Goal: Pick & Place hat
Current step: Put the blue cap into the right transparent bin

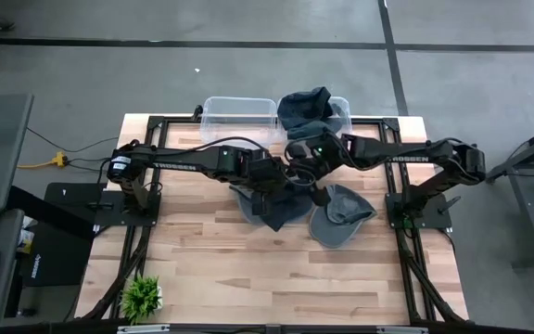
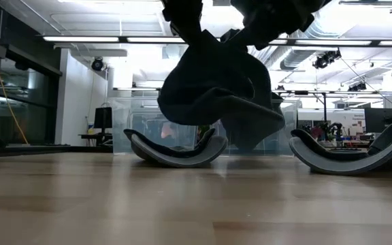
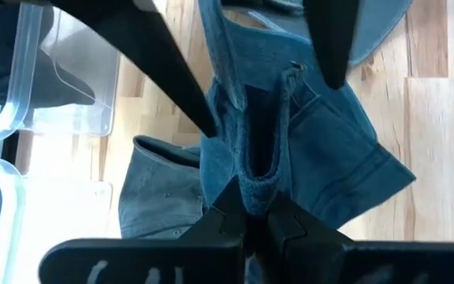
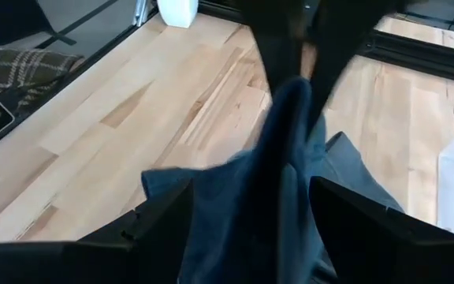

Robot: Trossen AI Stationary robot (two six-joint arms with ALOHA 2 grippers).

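Note:
A dark blue hat [image 2: 209,88] hangs above the table's middle, with my left gripper [image 3: 247,222] shut on it from the table's left [image 1: 274,184]. My right gripper [image 4: 251,229] reaches in from the table's right [image 1: 309,181] and is open. Its two fingers [image 3: 172,63] stand on either side of the hanging hat [image 4: 274,181]. A grey-blue hat [image 1: 341,215] lies on the wood right of centre, and the low view shows another hat [image 2: 175,148] lying under the hanging one. One more hat [image 1: 306,109] rests in a clear bin. My left gripper pinches a fold of the hat's cloth [image 3: 251,185] between its two shut fingers, coming slanting down from the table's left. The hat hangs slack below the fingers, clear of the table in the low view. My right gripper: whether its open fingers touch the cloth between them, I cannot tell.
Two clear plastic bins [image 1: 239,119] stand at the table's far edge. A small green plant [image 1: 142,297] sits at the near left corner. Bare wood [image 1: 248,269] lies along the table's near side.

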